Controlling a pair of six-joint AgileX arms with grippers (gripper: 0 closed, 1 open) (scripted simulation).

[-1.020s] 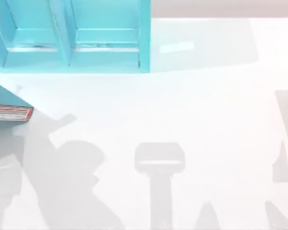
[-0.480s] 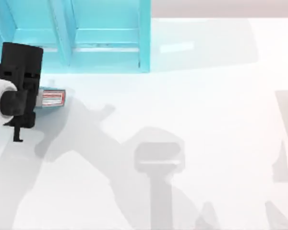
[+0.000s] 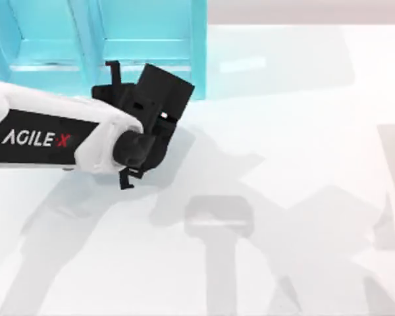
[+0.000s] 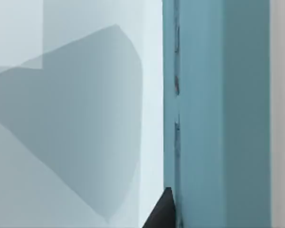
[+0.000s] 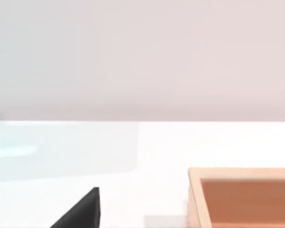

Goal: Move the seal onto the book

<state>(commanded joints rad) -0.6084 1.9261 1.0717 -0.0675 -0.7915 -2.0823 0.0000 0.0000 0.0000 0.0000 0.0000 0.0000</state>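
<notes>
1. A white table (image 3: 296,131) covers the scene from above, crossed by soft grey shadows of the arms.
2. A large teal shelf unit (image 3: 105,46) stands at the table's far edge, toward eleven o'clock, with open compartments facing the camera.
3. The left arm (image 3: 46,138), white with a black panel reading AGILEX, reaches in from nine o'clock toward the centre.
4. The left pincer (image 3: 115,125) sits just in front of the shelf unit's right-hand compartment, turned on its side; two thin black fingers (image 3: 112,69) point apart, one toward twelve o'clock and one toward six. They look spread, with nothing visible between them.
5. The left wrist view shows a teal upright panel of the shelf (image 4: 213,114) very close, pale table beside it, and a dark fingertip at the frame's edge.
6. The right wrist view shows the table, a pale wall (image 5: 142,57) beyond, and the corner of a wooden tray (image 5: 242,194) near the camera. I cannot tell whether the right pincer is open or closed.
7. The places of the seal and the book cannot be told.
</notes>
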